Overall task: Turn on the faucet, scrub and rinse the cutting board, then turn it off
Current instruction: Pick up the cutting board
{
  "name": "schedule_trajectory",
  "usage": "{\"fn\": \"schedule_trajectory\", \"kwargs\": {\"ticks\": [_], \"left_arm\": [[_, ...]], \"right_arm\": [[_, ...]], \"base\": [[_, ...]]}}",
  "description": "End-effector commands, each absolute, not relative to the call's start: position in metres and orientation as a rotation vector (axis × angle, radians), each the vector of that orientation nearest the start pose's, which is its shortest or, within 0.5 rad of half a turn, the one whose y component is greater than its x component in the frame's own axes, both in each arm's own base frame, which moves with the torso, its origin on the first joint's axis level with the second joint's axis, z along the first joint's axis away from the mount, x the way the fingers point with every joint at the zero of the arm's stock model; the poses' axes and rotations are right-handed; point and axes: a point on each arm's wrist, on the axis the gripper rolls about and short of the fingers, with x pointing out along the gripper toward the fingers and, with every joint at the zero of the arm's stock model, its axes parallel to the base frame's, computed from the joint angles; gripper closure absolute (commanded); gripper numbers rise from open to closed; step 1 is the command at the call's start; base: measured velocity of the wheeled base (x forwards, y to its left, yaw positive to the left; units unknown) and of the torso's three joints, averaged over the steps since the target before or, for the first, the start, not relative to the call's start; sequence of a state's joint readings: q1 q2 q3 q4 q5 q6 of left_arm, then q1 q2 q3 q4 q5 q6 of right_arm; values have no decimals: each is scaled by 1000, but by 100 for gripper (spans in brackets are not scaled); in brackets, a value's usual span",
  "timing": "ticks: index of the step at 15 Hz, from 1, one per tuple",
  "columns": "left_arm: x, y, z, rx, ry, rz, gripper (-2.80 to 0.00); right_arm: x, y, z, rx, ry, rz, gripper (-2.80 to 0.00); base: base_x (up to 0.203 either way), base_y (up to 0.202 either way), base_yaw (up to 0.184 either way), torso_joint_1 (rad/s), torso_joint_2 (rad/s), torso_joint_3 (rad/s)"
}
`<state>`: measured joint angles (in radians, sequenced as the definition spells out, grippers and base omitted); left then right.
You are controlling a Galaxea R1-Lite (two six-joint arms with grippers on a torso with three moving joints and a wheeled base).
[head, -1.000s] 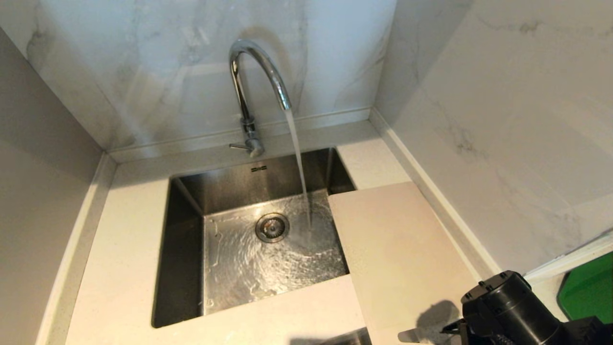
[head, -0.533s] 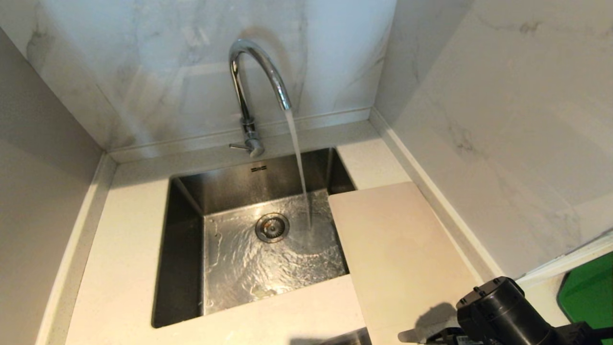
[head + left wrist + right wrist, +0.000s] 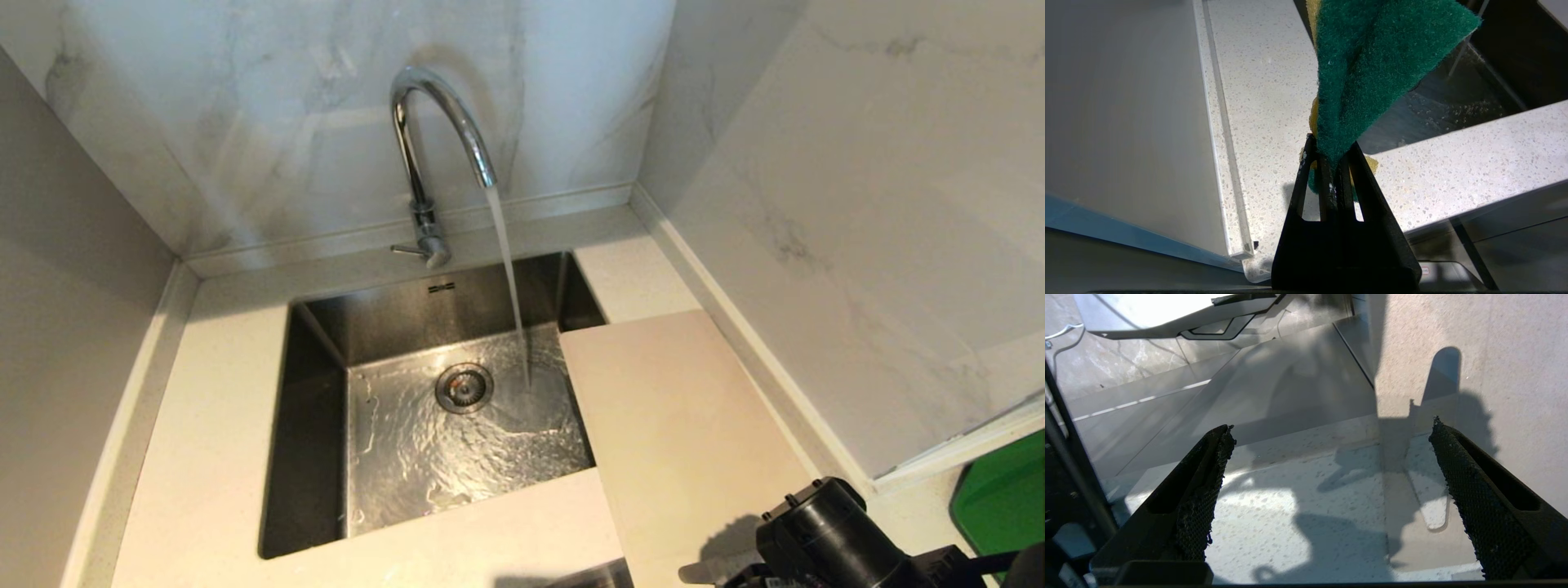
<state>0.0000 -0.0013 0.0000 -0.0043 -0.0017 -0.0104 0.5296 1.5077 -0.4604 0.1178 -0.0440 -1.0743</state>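
Note:
The chrome faucet [image 3: 433, 147] stands behind the sink [image 3: 314, 425], and water runs from its spout into the basin. The pale cutting board [image 3: 686, 433] lies flat on the counter to the right, its left edge overhanging the sink. My right gripper [image 3: 1331, 424] is open and empty above the board's [image 3: 1502, 367] handle-slot end and the speckled counter [image 3: 1290, 506]. Only that arm's black wrist [image 3: 824, 539] shows in the head view, at the bottom right. My left gripper [image 3: 1331, 151] is shut on a green-and-yellow sponge [image 3: 1372, 61] over the counter's front left part.
Marble walls close in behind and to the right of the counter. A green object [image 3: 1004, 498] sits at the far right past the wall's end. The round drain [image 3: 464, 387] lies mid-basin. A bare counter strip [image 3: 204, 457] runs left of the sink.
My right arm's wrist has slid left and lower in the head view, nearer the board's near end. Water keeps running; the board has not moved.

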Motion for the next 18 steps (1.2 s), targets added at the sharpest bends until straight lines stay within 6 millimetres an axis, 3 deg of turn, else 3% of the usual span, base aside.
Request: {"fn": "schedule_trajectory", "kwargs": {"ticks": [1, 18], "left_arm": [[-23, 0, 76, -11, -3, -2, 0], [-23, 0, 75, -11, -2, -2, 0]], "right_arm": [[159, 88, 85, -1270, 829, 1023, -280], [181, 90, 62, -1264, 884, 1017, -280]], "base": [[0, 0, 0, 0, 0, 0], [0, 0, 0, 0, 0, 0]]}}
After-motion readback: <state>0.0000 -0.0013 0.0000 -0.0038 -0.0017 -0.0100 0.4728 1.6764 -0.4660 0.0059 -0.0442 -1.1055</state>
